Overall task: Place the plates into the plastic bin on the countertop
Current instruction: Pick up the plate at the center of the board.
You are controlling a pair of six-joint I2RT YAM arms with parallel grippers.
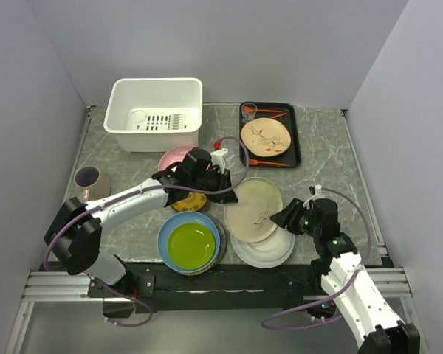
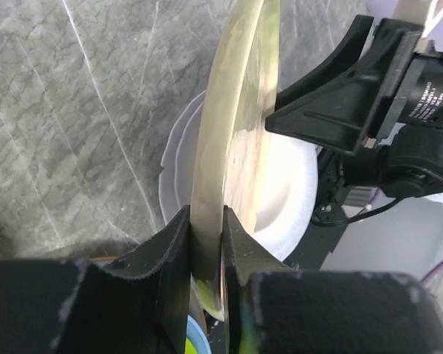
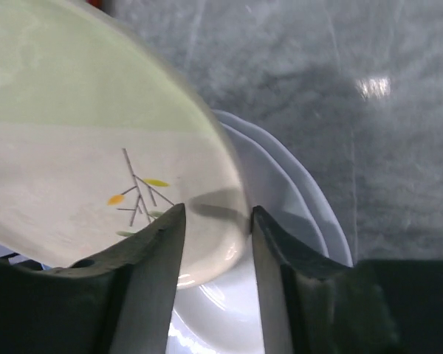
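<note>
Going from the left, the white plastic bin [image 1: 161, 140] is sitting at the far left of the grey countertop [image 1: 325, 155], well apart from the action, with no plate in it that I can see. The left arm is lying stretched low and long from its base towards the middle of the counter, passing over the pink plate [image 1: 173, 156] and the gold-patterned plate [image 1: 188, 203]. The blue plate [image 1: 166, 232] with the lime green plate [image 1: 190, 245] inside it is waiting just beside.

The left gripper [image 2: 205, 217] is pinching the near rim of the cream-and-green sprig plate [image 1: 255, 206], one finger on each face, pressed tight. That plate is hanging between the two arms, partly over the stack of white plates [image 1: 269, 254] and, as best I can judge, lifted clear of it.

On the far side of the plate the right arm is rising short and bent from its base, wrist angled down. The right gripper [image 3: 218, 209] is straddling the opposite rim with its jaws standing apart, wider than the rim is thick, so it is not looking like a clamp.

To me this is the handover step of the first plate. The next move calls for the right fingers to clear the rim, then the left arm to lift and carry the plate back leftwards, keeping it above the other plates, to the bin.

At the back, just right of centre, the black tray [image 1: 294, 129] is holding the peach plate [image 1: 266, 135].
</note>
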